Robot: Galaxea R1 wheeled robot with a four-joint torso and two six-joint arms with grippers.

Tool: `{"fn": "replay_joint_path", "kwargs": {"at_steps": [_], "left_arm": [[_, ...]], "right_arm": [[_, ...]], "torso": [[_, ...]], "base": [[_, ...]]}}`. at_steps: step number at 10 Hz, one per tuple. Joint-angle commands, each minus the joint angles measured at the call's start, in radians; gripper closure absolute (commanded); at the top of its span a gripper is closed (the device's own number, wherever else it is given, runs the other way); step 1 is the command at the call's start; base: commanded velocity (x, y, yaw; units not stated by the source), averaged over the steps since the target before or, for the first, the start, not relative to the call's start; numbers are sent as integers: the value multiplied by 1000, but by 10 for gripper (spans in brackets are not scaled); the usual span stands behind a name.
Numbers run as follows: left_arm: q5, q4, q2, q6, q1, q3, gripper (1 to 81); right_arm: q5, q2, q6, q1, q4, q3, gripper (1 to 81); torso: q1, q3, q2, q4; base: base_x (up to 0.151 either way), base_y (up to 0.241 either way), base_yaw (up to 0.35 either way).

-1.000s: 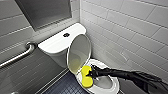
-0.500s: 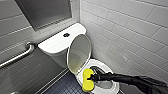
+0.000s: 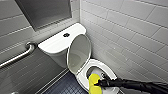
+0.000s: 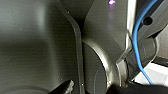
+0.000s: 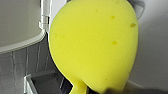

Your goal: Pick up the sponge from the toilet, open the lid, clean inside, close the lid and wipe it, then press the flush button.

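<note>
Sponge point(image 3: 93, 84) — bright yellow, squeezed in the closed right claw point(image 3: 99, 82) — sits at the front of the bowl point(image 3: 94, 70), lying across the near part of the seat ring point(image 3: 101, 62); whether it presses on the ceramic cannot be told. In the right wrist view it bulges wide just ahead of the camera, which fits a firm grip. The lid point(image 3: 78, 53) stands raised, leaning back toward the tank point(image 3: 53, 43), so I judge the cleaning-inside step to be in hand, with closing, wiping and the flush button point(image 3: 66, 35) not yet done. A further stroke would call for keeping the sponge below the ring's inner edge and sweeping round the curve of the bowl, without the claw's hard parts knocking the rim. Room is tight on one side: the tiled wall point(image 3: 130, 35) runs just beside the seat ring, and the right arm point(image 3: 140, 86) comes in low along it. The other side is freer — dark floor point(image 3: 62, 87) lies open there, and the grab bar point(image 3: 18, 56) is well apart. The raised lid's edge hangs near the back of the bowl, a thing to avoid bumping.
</note>
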Motion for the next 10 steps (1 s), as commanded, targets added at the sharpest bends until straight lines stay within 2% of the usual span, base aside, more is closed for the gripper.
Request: {"fn": "replay_joint_path", "kwargs": {"at_steps": [1, 5, 10], "left_arm": [[79, 1, -6, 4, 32, 15, 10], [79, 2, -3, 7, 29, 18, 10], [79, 2, -7, 10, 30, 16, 10]], "right_arm": [[-91, -94, 2, 44, -10, 95, 811], [-42, -335, 15, -1, -8, 253, 811], [69, -563, 13, -148, -13, 348, 811]], "torso": [[0, 0, 0, 0], [0, 0, 0, 0], [0, 0, 0, 0]], "base": [[0, 0, 0], [0, 0, 0], [0, 0, 0]]}}
